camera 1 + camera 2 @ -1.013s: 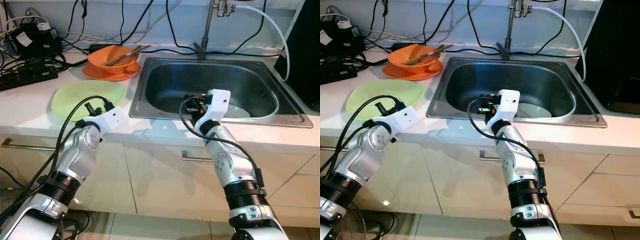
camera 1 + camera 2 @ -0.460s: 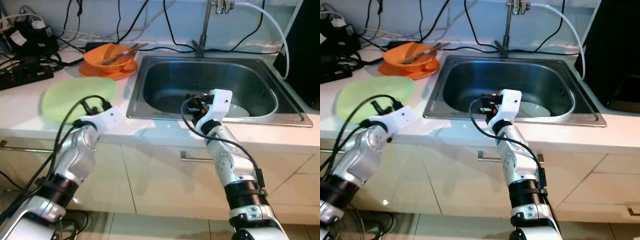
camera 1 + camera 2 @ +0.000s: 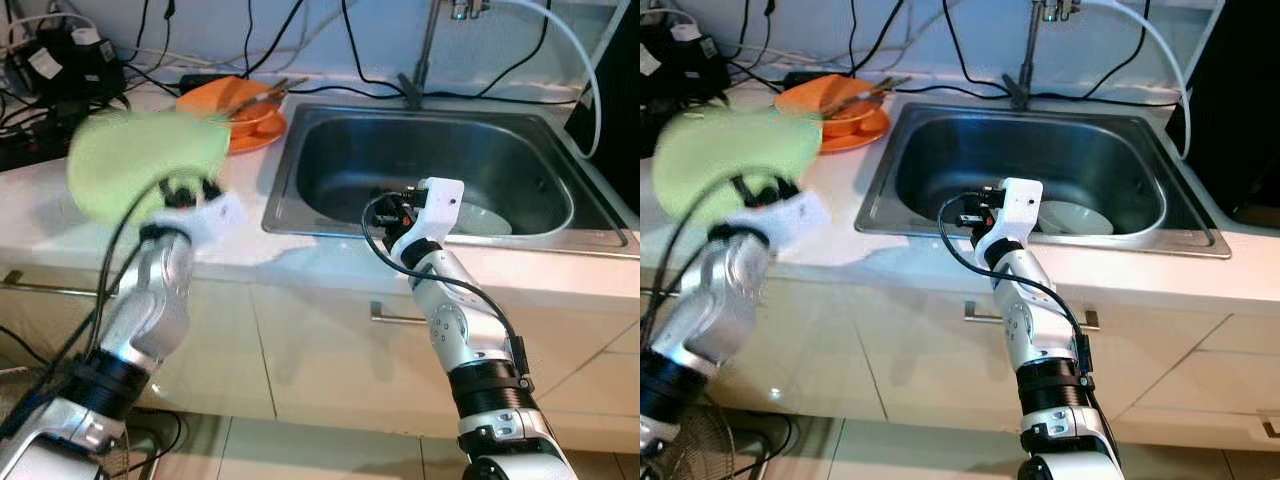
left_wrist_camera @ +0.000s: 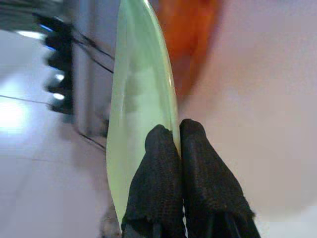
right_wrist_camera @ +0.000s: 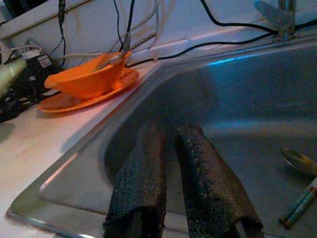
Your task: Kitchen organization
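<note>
A light green plate [image 3: 145,165] hangs tilted and blurred above the white counter [image 3: 60,210], left of the sink. My left gripper [image 3: 185,190] is shut on its near rim; in the left wrist view both black fingers [image 4: 161,163] pinch the plate's edge [image 4: 141,94]. An orange bowl [image 3: 245,108] holding utensils sits on an orange plate [image 3: 262,135] behind it. My right gripper [image 3: 385,208] hovers over the front of the steel sink [image 3: 440,150], slightly open with nothing between its fingers [image 5: 143,168].
A white dish [image 3: 490,218] lies in the sink basin, with a spoon [image 5: 299,161] and chopsticks [image 5: 297,203] on the bottom. The faucet [image 3: 420,60] stands behind the sink. Black cables and a power strip [image 3: 40,70] crowd the counter's back left.
My left gripper has lifted the green plate off the counter and tipped it up. The right arm has stayed in place. The camera shifted slightly.
</note>
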{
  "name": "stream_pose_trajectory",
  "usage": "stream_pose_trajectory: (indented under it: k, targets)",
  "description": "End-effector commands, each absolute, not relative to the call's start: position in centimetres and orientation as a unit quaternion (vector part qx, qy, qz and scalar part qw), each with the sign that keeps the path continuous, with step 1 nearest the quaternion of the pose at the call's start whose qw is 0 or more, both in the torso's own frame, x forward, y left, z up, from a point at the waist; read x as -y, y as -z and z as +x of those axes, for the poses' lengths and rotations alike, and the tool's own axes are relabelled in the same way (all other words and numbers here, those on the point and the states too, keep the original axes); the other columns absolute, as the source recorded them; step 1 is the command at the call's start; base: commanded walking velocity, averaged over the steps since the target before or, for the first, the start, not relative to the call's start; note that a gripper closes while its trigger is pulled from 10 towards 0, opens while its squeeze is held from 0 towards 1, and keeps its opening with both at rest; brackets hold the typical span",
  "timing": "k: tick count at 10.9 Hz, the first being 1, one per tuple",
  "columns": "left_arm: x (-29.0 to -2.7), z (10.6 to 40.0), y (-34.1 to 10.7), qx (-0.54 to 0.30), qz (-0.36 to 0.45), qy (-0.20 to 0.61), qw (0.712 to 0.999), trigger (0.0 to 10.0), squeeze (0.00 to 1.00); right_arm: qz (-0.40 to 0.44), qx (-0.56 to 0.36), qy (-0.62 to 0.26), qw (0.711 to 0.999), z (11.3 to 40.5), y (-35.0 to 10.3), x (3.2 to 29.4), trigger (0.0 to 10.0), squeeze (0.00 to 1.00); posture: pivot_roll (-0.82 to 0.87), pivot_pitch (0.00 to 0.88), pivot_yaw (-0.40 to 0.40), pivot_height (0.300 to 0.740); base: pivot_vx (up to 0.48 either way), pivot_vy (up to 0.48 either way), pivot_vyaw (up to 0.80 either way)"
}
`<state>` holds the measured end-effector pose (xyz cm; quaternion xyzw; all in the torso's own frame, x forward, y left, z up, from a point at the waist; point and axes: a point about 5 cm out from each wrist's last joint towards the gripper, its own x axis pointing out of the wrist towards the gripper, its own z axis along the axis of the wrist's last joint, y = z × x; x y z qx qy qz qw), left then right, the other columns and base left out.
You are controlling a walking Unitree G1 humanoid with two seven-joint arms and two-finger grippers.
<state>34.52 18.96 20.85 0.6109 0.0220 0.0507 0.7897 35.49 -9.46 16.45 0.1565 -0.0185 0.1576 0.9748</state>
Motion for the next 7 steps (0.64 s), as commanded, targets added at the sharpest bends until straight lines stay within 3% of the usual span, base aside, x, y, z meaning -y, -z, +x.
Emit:
stream_pose_trajectory:
  k: [1, 2, 4, 5, 7]
  targets:
    - [-18.4, 34.5, -23.6, 0.038, 0.619, -0.079, 0.781, 10.0, 0.0, 0.162, 0.014, -0.163, 0.973, 35.6, -16.5, 9.3, 10.0, 0.0, 0.16, 0.016, 0.012, 0.74, 0.0, 0.0, 0.0]
    - [-17.4, 34.4, -24.8, 0.073, 0.618, -0.078, 0.779, 10.0, 0.0, 0.162, 0.014, -0.163, 0.973, 35.6, -16.5, 9.3, 10.0, 0.0, 0.16, 0.016, 0.013, 0.74, 0.0, 0.0, 0.0]
    - [-13.5, 34.5, -24.9, 0.146, 0.624, -0.001, 0.768, 10.0, 0.0, 0.161, 0.016, -0.164, 0.973, 35.8, -16.8, 9.2, 10.0, 0.0, 0.16, 0.004, 0.018, 0.74, 0.0, 0.0, 0.0]
    - [-12.6, 34.5, -24.1, 0.144, 0.627, 0.023, 0.765, 10.0, 0.0, 0.172, 0.022, -0.164, 0.971, 35.9, -17.1, 9.2, 10.0, 1.0, 0.15, 0.001, 0.022, 0.74, 0.0, 0.0, 0.0]
    - [-10.4, 34.6, -22.4, 0.148, 0.614, 0.077, 0.772, 10.0, 0.0, 0.233, 0.041, -0.156, 0.959, 36.4, -19.0, 10.1, 10.0, 1.0, 0.14, 0.0, 0.035, 0.74, 0.0, 0.0, 0.0]
